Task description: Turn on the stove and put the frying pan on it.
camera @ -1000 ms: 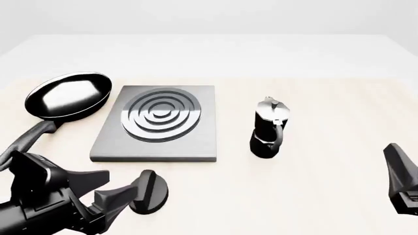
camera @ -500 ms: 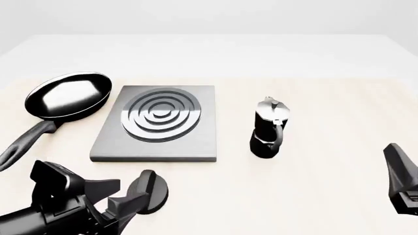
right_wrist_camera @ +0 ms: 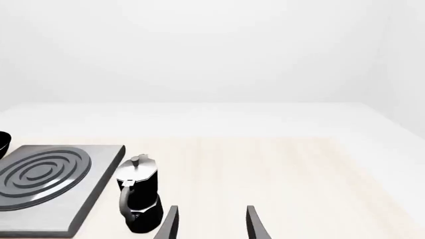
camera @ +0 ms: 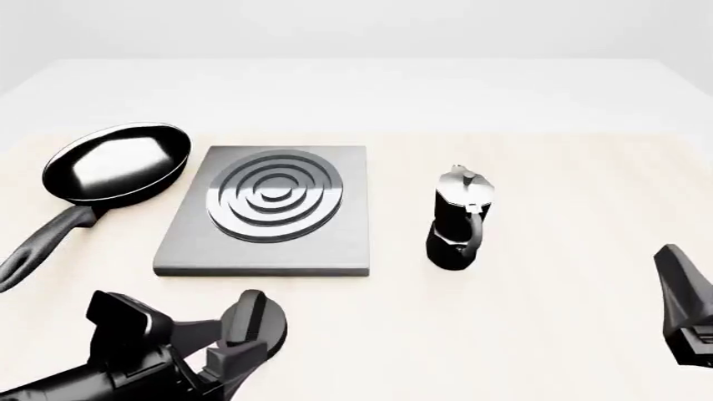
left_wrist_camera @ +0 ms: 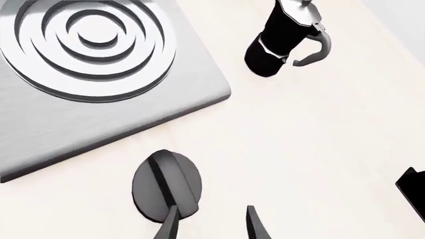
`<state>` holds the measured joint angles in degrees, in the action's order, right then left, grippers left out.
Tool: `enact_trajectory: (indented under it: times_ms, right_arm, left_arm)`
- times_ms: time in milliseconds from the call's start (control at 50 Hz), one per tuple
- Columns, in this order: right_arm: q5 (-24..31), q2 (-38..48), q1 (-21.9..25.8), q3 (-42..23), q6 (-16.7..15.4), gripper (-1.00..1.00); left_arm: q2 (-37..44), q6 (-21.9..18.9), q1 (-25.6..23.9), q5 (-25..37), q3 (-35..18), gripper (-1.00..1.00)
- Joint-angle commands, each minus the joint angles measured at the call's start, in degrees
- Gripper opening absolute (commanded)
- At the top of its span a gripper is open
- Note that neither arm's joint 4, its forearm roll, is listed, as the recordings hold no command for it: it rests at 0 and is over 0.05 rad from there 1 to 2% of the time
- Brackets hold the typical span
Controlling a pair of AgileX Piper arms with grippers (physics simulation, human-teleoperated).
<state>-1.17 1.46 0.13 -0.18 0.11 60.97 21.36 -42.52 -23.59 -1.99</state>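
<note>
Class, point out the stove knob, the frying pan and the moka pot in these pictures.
Stove knob [left_wrist_camera: 166, 184]: left wrist view, on its raised ridge.
Frying pan [camera: 117, 163]: front view, on its glossy inside.
Moka pot [camera: 455, 225]: front view, on its black body.

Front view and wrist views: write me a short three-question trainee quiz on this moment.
1. True or false: the frying pan sits on the stove.
2. Which item stands to the stove's right? A) moka pot B) kettle C) mug
3. Fill in: the left tool is open at the stove's black ____.

Key: 1 false, the pan rests on the table beside the stove; 2 A; 3 knob.
</note>
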Motion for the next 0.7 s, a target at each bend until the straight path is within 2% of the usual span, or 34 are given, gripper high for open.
enact_trajectory:
  times_ms: [20,440,700]
  right_arm:
    - [0.00,0.00,0.00,0.00,-0.01,1.00]
    - [0.01,-0.02,-0.01,0.00,0.00,1.00]
    - [0.00,0.00,-0.02,0.00,0.00,1.00]
  left_arm:
    - [8.62,1.46,-0.49,-9.76,1.67,1.00]
    - [19.63,2.39,-1.09,-20.97,1.78,1.00]
    - [22.63,3.18,-2.27,-24.34,1.52,1.00]
